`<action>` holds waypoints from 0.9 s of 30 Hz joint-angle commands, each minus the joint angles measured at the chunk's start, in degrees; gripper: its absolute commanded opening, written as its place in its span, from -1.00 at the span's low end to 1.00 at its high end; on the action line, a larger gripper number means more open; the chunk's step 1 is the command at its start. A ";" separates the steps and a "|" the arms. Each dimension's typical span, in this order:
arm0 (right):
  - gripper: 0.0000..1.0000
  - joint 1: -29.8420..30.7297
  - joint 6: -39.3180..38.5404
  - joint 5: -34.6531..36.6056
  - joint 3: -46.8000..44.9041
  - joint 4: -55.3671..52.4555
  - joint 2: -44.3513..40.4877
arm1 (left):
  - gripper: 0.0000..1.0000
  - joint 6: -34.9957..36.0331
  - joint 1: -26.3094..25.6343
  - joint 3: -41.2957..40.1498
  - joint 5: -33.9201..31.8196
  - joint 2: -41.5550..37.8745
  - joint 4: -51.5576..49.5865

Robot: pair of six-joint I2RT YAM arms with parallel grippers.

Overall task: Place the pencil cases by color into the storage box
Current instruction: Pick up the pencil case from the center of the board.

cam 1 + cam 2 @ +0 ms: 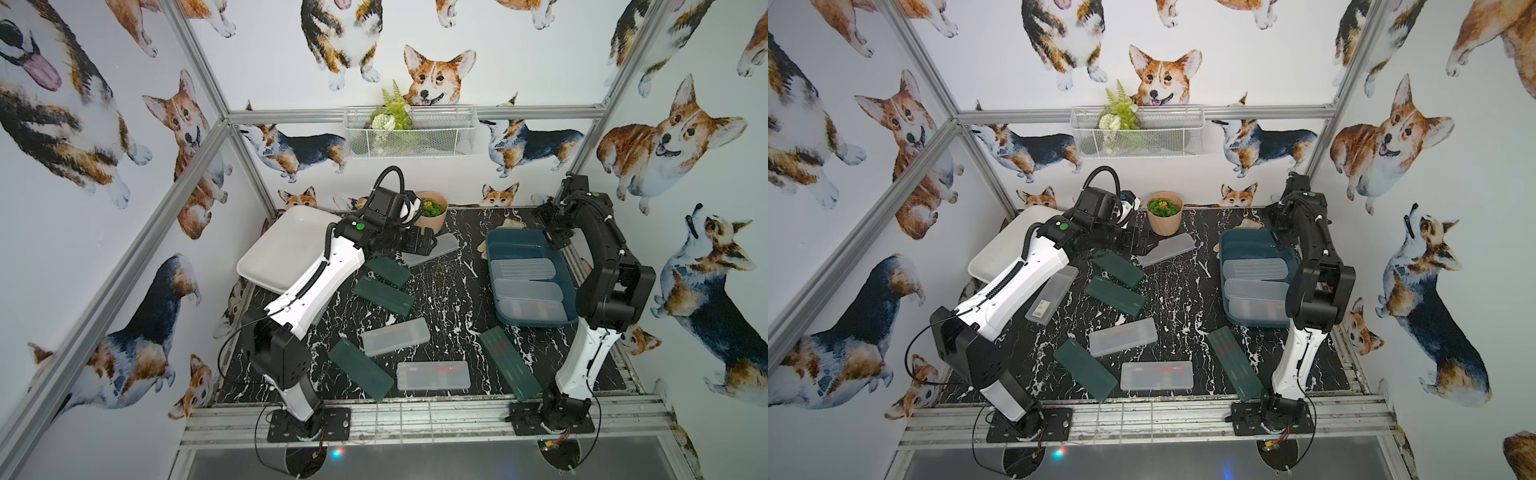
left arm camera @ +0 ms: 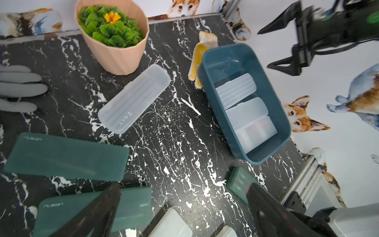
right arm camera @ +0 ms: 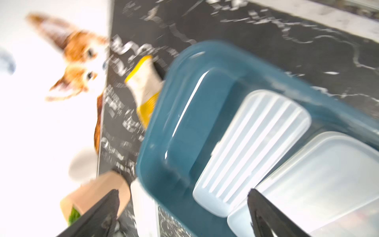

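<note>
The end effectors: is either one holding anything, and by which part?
Nothing is held: the left end effector and right end effector both stand open, empty.

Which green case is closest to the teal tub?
The lone green pencil case just in front of the teal tub; the other three green cases lie farther off, toward the white tub.

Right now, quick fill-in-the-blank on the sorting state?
The teal tub holds ___ frosted cases.
Dark green cases on the tabletop number ___.
The right end effector, by the teal tub, has its jaws ___.
Missing words: three; four; open.
</note>
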 commanded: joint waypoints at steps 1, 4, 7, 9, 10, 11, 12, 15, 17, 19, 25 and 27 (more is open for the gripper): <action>0.96 6.29 -12.29 -2.77 0.44 -2.08 -2.22 | 0.98 -2.69 0.77 -0.81 -3.09 -0.35 -3.06; 0.97 13.04 -20.98 -4.19 -0.16 -1.78 -3.44 | 0.98 -5.21 2.22 -1.60 -3.24 -0.68 -4.18; 0.98 18.69 -28.30 -5.24 -2.59 -0.10 -5.32 | 0.98 -7.99 4.67 -3.75 -2.44 -1.50 -3.85; 0.97 21.72 -32.60 -6.89 -5.11 1.82 -6.53 | 0.98 -10.85 6.73 -5.79 -1.73 -3.43 -3.17; 0.97 22.71 -34.31 -8.30 -5.95 2.59 -6.86 | 0.98 -11.87 7.68 -6.85 -1.22 -4.00 -2.82; 0.98 23.82 -36.19 -9.75 -6.99 3.15 -7.21 | 0.98 -13.24 8.77 -7.99 -0.96 -4.58 -2.53; 0.97 24.88 -38.01 -11.29 -8.07 3.78 -7.61 | 0.98 -14.66 9.78 -9.12 -0.64 -5.12 -2.40; 0.97 27.64 -43.42 -14.84 -12.32 6.08 -9.54 | 0.98 -17.99 12.51 -12.54 0.39 -6.95 -1.55; 0.97 29.97 -48.13 -15.52 -14.94 6.47 -11.00 | 0.98 -19.71 13.79 -14.69 0.53 -8.02 -1.33; 0.96 32.70 -53.34 -16.31 -17.30 6.20 -12.17 | 0.97 -21.81 15.03 -16.99 1.47 -9.01 -0.79; 0.97 40.28 -66.58 -15.29 -25.86 8.10 -17.10 | 0.97 -27.37 18.33 -23.32 3.53 -12.66 0.44; 0.97 42.85 -71.44 -15.38 -29.51 9.97 -19.27 | 0.97 -28.49 19.26 -24.59 3.53 -13.71 0.12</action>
